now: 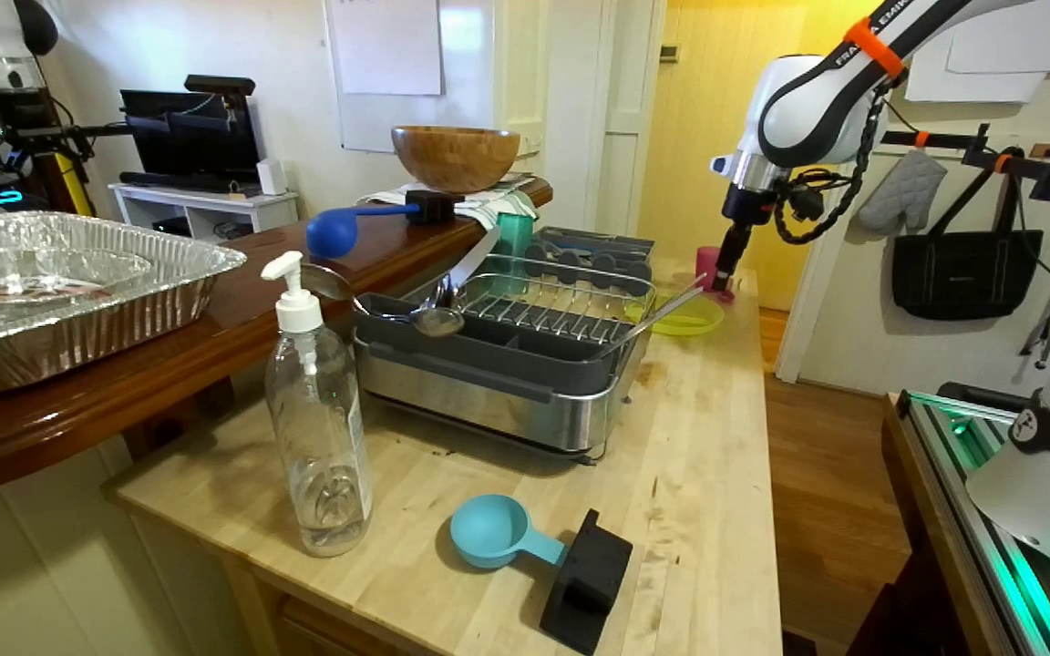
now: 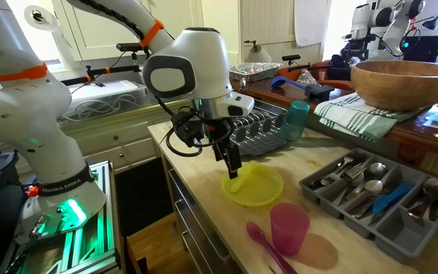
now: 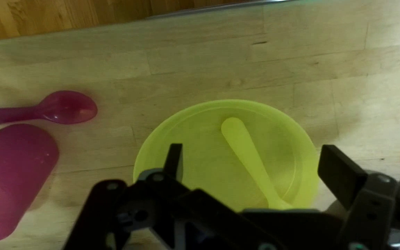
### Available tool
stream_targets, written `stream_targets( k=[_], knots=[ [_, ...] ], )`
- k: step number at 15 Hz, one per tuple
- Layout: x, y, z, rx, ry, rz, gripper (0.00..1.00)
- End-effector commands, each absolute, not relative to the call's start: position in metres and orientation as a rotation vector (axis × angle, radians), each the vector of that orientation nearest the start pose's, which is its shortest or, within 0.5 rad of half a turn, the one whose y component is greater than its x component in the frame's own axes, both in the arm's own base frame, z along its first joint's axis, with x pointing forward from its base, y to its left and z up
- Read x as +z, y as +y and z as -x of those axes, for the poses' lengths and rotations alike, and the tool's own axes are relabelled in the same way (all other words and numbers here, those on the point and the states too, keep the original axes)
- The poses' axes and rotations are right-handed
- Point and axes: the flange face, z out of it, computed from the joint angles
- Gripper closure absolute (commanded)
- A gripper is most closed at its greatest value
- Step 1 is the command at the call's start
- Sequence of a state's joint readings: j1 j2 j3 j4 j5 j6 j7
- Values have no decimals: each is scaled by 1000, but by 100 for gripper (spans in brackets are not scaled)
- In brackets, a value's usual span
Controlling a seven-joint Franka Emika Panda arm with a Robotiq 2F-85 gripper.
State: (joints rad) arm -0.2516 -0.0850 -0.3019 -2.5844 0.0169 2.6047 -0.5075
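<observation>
Wrist view shows gripper (image 3: pixel 252 155) empty, jaws wide over the plate (image 3: pixel 203 149), yellow spoon (image 3: pixel 249 153) lying on it ungrasped, pink spoon (image 3: pixel 68 107) and cup (image 3: pixel 14 180) to the left, so progress looks early: positioned overhead, no grasp made yet.

Gripper (image 2: pixel 232 167), mainly black; plate (image 3: pixel 207 149), bright yellow; yellow spoon (image 3: pixel 250 158), near-matching the plate; cup (image 2: pixel 289 228), plain pink; magenta spoon (image 3: pixel 56 109), one solid tone. Cutlery tray (image 2: pixel 405 233), mid-grey; tumbler (image 2: pixel 295 120), translucent teal; measuring scoop (image 1: pixel 491 531), light turquoise; ladle (image 1: pixel 332 234), strong blue. Tea towel (image 2: pixel 357 113), white with green stripes; bowl (image 2: pixel 401 85), streaked golden brown; worktop (image 1: pixel 707 510), pale blond with darker flecks; arm (image 2: pixel 198 57), white, banded in orange.
</observation>
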Motion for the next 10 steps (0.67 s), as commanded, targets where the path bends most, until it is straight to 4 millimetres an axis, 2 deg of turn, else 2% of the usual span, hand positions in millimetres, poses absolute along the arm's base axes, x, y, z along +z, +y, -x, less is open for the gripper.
stream_targets(
  k=[1, 5, 10],
  knots=[
    [276, -243, -395, -223, -11, 3158, 0],
    [261, -245, -406, -323, 30, 3133, 0],
    [245, -235, -426, -363, 6, 3094, 0]
  ],
)
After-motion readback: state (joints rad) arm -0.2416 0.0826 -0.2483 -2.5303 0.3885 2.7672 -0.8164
